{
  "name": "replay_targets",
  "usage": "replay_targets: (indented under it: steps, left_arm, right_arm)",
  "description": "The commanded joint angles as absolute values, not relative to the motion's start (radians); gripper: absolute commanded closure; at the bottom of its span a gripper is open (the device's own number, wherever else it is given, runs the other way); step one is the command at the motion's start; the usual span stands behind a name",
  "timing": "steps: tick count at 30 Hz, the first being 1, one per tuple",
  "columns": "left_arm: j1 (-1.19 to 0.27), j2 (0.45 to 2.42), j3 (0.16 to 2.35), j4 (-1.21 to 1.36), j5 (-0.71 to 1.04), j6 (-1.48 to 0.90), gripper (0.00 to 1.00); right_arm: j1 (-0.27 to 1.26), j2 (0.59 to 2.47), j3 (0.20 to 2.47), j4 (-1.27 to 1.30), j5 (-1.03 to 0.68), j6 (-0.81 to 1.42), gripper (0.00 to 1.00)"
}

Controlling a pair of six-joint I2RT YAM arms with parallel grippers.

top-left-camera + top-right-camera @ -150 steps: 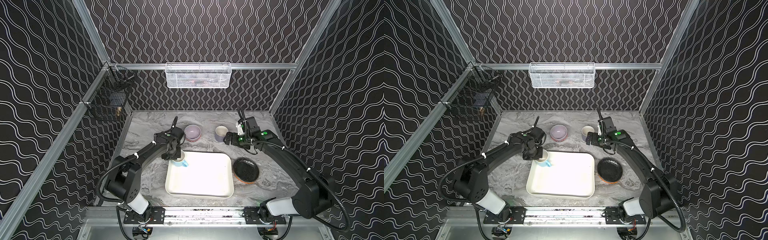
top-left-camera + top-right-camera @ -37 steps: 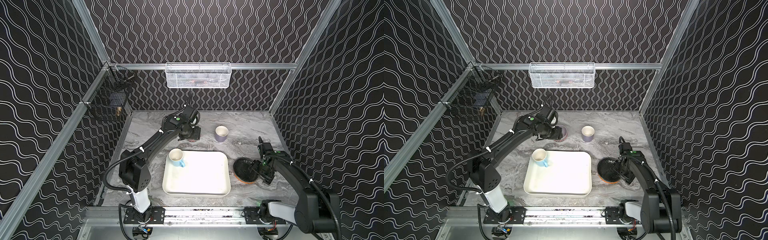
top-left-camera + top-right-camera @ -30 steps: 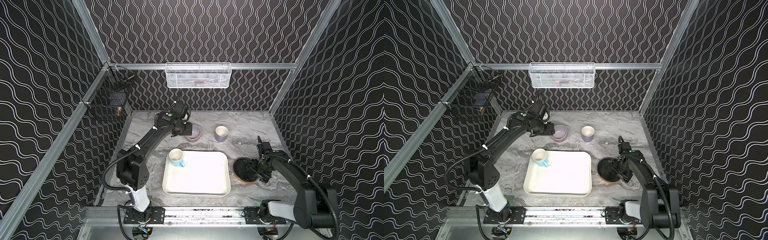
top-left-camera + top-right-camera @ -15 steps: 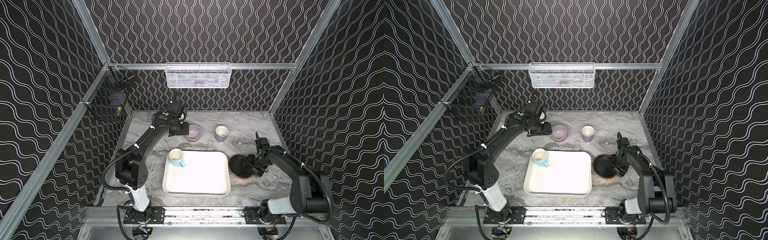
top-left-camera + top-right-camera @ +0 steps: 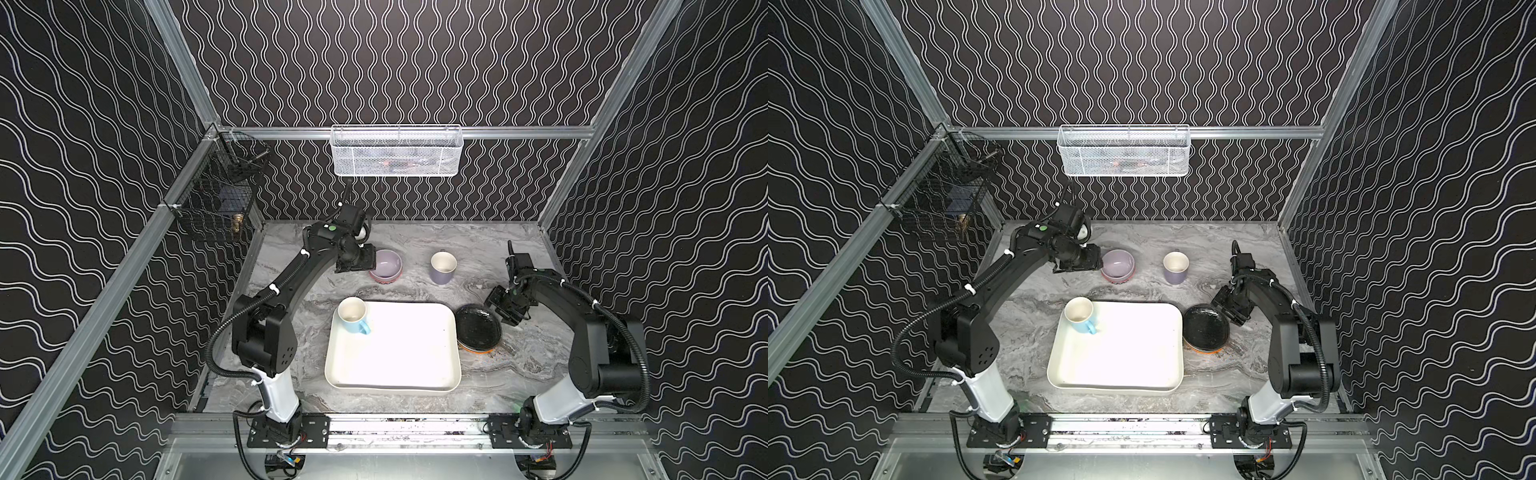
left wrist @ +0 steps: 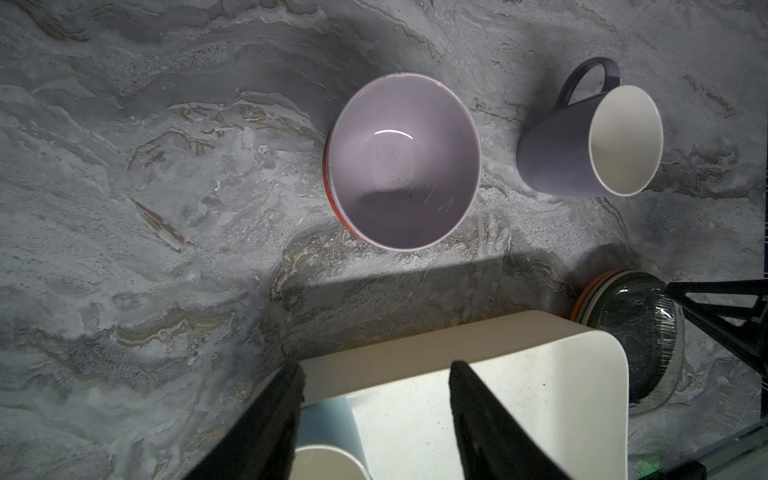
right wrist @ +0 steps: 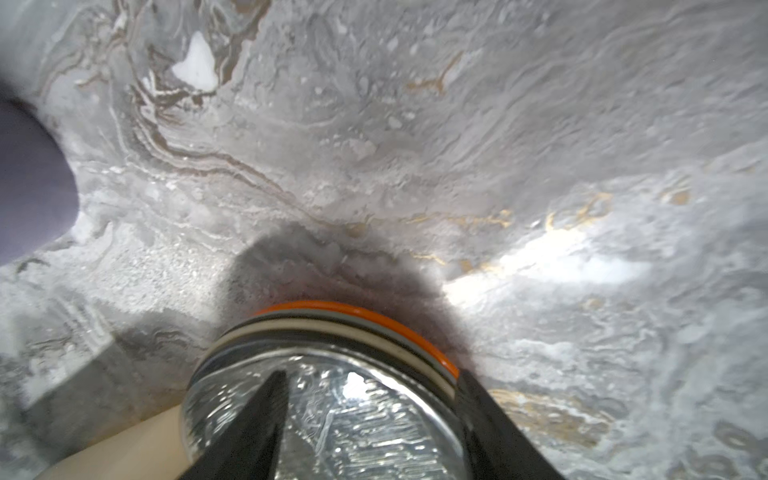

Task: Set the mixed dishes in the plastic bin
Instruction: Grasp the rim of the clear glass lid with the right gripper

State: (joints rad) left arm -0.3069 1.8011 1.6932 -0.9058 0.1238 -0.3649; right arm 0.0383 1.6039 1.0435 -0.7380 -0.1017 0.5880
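Right tool (image 7: 372, 378) astride ribbed glass plate (image 7: 332, 424) rim, grip unclear; left tool (image 6: 377, 368) agape, empty

The bin (image 5: 395, 347) sits at the front middle of the table (image 5: 415, 241), with a mug (image 5: 352, 316) standing in its far left corner. Behind the bin a bowl (image 5: 386, 262) nests in a lower bowl (image 5: 384, 279), and a far mug (image 5: 443, 268) stands apart to their right. The plates (image 5: 478, 332) lie stacked just right of the bin. The left gripper (image 6: 377, 368) is just left of the bowls, the right gripper (image 7: 372, 374) at the plates' far right rim. A mesh basket (image 5: 397, 151) hangs on the back wall, a wire basket (image 5: 216, 203) on the left wall
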Motion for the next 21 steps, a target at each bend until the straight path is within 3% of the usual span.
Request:
replay_targets:
  steps: [1,16,19,20,21]
  left_arm:
    - [-0.305,1.775,1.659,-0.894,0.120,-0.359,0.39]
    - [-0.305,1.585,1.493,-0.890,0.195,-0.378,0.35]
    - [-0.305,1.546,1.466,-0.900,0.228,-0.376,0.30]
    - [-0.305,1.536,1.457,-0.901,0.235,-0.377,0.24]
    - [-0.305,1.526,1.452,-0.903,0.242,-0.377,0.12]
  right_arm:
    - [0.038,1.569,1.026,-0.799,-0.058,0.534,0.39]
    - [0.040,1.459,0.899,-0.786,-0.091,0.487,0.54]
    - [0.039,1.451,0.888,-0.778,-0.097,0.485,0.55]
    - [0.039,1.446,0.882,-0.774,-0.097,0.487,0.56]
    - [0.040,1.444,0.877,-0.772,-0.099,0.485,0.57]
